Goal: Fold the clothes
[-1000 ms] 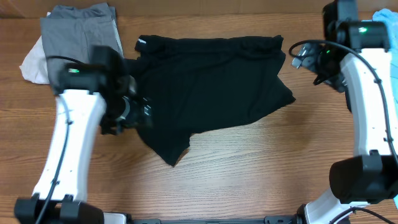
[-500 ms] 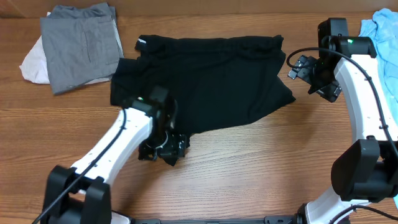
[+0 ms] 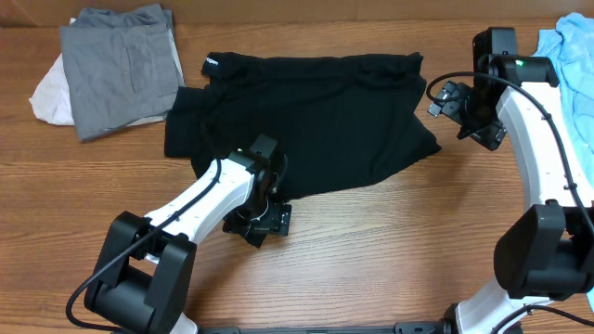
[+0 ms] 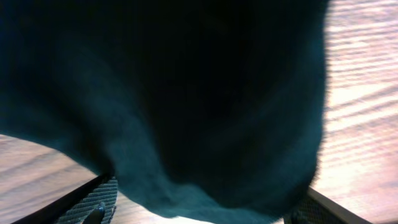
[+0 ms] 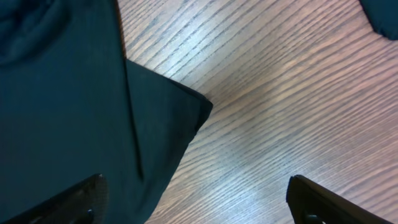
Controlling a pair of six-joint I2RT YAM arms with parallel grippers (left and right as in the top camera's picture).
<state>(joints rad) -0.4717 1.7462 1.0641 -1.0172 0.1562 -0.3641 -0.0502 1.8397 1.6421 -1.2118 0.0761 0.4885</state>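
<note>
Jaws spread, left gripper (image 3: pixel 264 224) low over black shirt (image 3: pixel 316 121)

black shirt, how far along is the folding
Done: the grey garment looks folded at the back left, on a white garment. In hand: the black shirt lies spread and rumpled; the left gripper has open fingers around its front corner, and the right gripper is open beside its right-hand corner. Left: every fold of the shirt, then the light blue garment at the right edge.
</note>
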